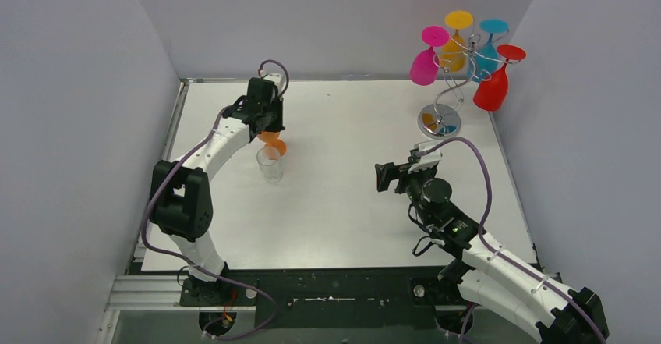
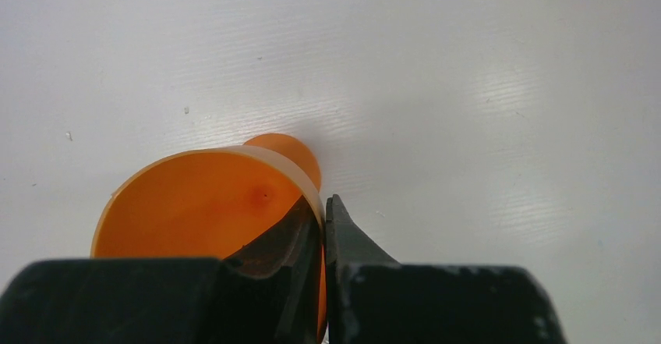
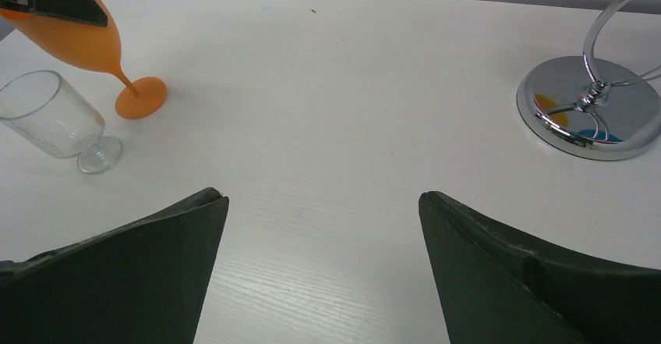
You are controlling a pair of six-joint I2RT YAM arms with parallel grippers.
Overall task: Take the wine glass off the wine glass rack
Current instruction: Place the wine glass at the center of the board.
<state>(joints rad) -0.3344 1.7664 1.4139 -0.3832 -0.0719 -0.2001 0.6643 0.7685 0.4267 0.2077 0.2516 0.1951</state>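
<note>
Wine glass (image 1: pixel 274 143), orange, tilts at ten o'clock, far from the rack (image 1: pixel 438 118) at two; your left gripper (image 2: pixel 322 207) pinches its rim, right gripper (image 3: pixel 323 196) gapes empty. Probably light, brittle, slick: squeeze gently.

- wine glass rack (image 3: pixel 573 94): bright silver metal, thin wire and flat disc alike, mirror-polished and reflecting colours.
- orange wine glass (image 2: pixel 195 203): opaque, smooth, satin rather than glossy.
- clear glass (image 3: pixel 47 114): transparent, with a finely textured wall.
- worktop (image 3: pixel 335 86): white, matt, faint linear grain.
- left gripper (image 2: pixel 321 203): matt black, scuffed pale at the edges.
</note>
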